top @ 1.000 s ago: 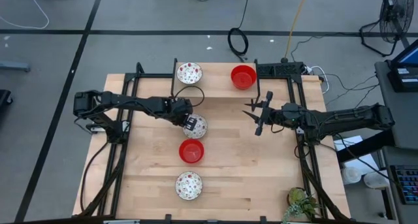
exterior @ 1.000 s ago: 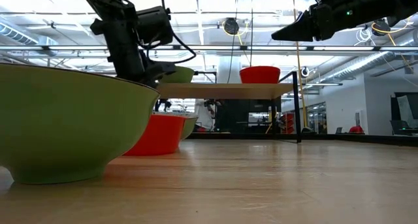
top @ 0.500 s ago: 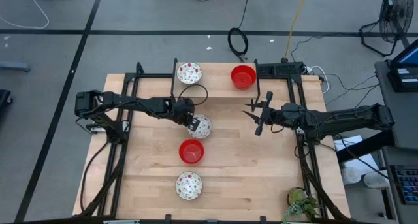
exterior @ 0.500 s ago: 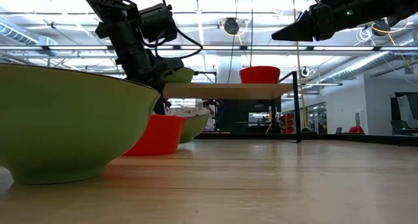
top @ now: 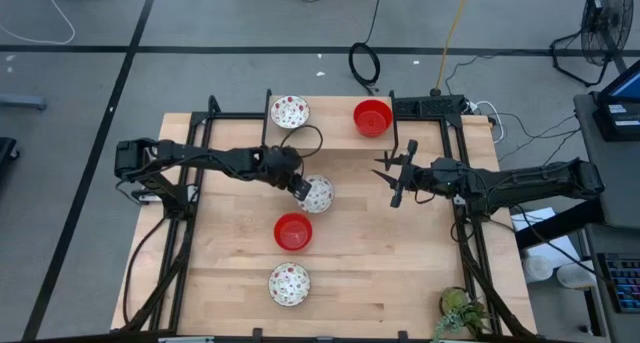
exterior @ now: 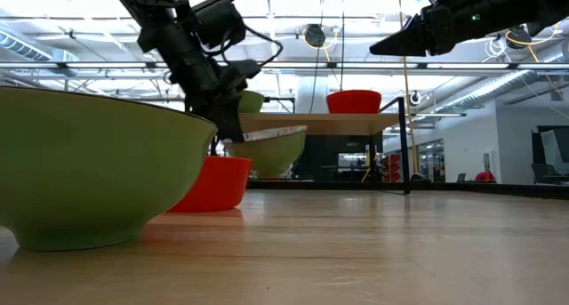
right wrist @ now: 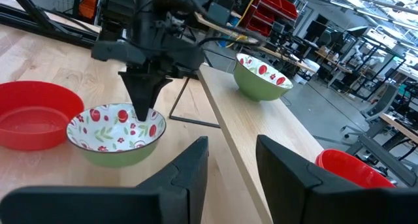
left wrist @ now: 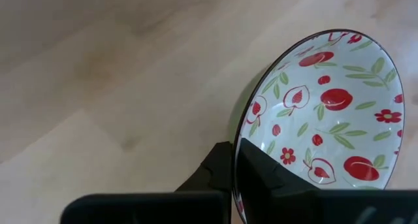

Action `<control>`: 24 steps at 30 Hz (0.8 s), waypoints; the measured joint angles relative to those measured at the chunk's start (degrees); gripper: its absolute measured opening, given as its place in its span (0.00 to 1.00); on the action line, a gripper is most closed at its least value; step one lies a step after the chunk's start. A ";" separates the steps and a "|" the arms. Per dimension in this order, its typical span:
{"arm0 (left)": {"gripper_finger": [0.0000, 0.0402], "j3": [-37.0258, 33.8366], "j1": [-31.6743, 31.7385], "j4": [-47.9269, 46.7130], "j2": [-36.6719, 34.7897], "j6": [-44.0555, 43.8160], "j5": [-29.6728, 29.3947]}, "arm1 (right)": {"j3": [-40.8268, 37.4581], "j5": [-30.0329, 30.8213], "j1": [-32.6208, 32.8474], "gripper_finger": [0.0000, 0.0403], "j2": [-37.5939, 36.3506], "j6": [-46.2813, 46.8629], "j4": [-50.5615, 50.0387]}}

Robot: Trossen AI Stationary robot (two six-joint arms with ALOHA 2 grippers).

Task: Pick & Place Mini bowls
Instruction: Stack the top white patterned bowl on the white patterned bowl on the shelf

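Note:
My left gripper (top: 301,188) is shut on a white bowl with red fruit pattern and green outside (top: 318,194), held above the table's middle. The low view shows this bowl (exterior: 269,149) off the wood. A red bowl (top: 293,231) and another patterned bowl (top: 289,284) sit on their bases nearer the near edge. On the raised far shelf stand a patterned bowl (top: 290,111) and a red bowl (top: 372,117). My right gripper (top: 397,175) hovers open to the right of the held bowl, touching nothing. My left gripper pinches the patterned bowl's rim (left wrist: 236,129) on the side toward the table's left, with one finger (left wrist: 268,178) inside the bowl and one (left wrist: 208,175) outside. The fingers come slanting down from the left. The bowl is lifted clear and slightly tilted.
The raised wooden shelf (exterior: 311,123) runs along the far edge between black frame rails (top: 455,223). A potted plant (top: 460,311) stands at the near right corner. Bare wood lies between the two grippers and right of the red bowl.
My left gripper has carried the patterned bowl up off the table and a little toward the table's right, away from the red bowl. The bowl now hangs clear of the wood, where it earlier sat low behind the red bowl.

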 joint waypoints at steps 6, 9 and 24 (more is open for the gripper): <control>0.02 4.56 -1.48 0.04 -0.04 4.12 0.37 | 0.00 0.00 0.01 0.29 0.01 0.02 0.00; 0.02 7.45 -2.59 -0.27 -0.04 6.68 1.08 | 0.00 0.00 0.02 0.29 0.00 0.02 0.00; 0.02 28.75 -6.33 -21.44 -0.07 16.48 -1.48 | 0.00 0.00 0.00 0.29 0.02 0.04 -0.02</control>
